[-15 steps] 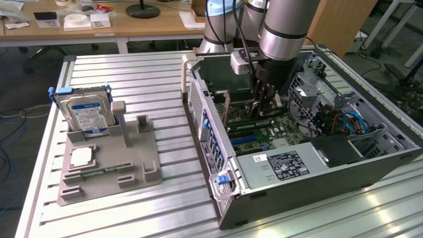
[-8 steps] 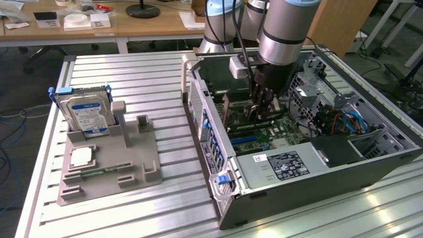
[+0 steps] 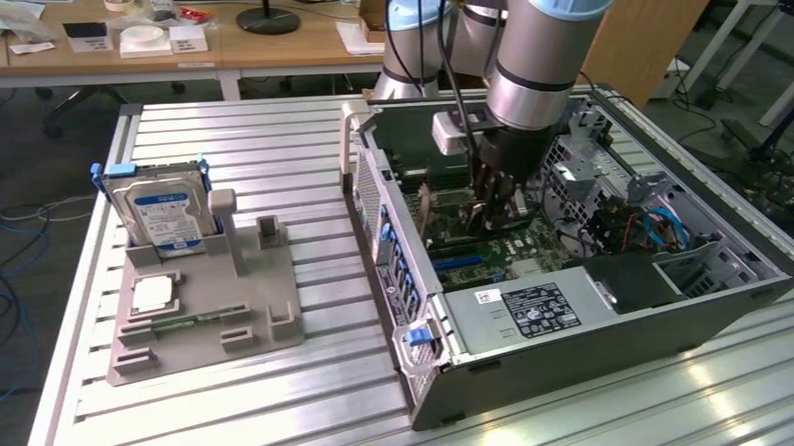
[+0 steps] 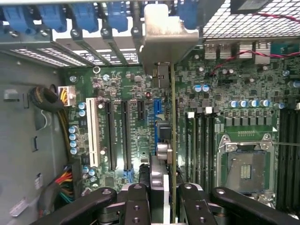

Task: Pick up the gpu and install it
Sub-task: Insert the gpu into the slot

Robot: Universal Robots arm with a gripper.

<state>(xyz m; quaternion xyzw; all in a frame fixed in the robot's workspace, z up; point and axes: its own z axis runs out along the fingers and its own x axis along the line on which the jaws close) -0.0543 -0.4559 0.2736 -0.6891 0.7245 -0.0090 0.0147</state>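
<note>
Because the gpu [image 4: 172, 140] is seen edge-on from the wrist, it reads as a thin upright line running from between the fingers out to its silvery end bracket [image 4: 164, 37], which sits up against the rear slot frame [image 4: 93, 51] of the case. The gripper [image 4: 163, 200] has its jaws closed to a narrow gap on the card's near end, clamping it from both faces. The card hangs inside the open computer case [image 3: 583, 353], over the motherboard [image 4: 126, 84] and about in line with the blue expansion slot [image 4: 157, 110], with the black slots [image 4: 112, 136] just beside it. The main risk I judge is misalignment: if the card is slightly tilted in the grip or off the slot's line, its edge could land on the neighbouring capacitors or the slot wall, or the bracket could catch on the rear frame and lever the card askew. Whether the connector edge touches the slot or hangs clear of it cannot be told, since the card's own body covers it. The fan face is not readable. In the exterior view the arm covers most of the card. A hard drive [image 3: 159, 216] stands in a grey fixture [image 3: 248, 307] well to the exterior view's left of the case.
</note>
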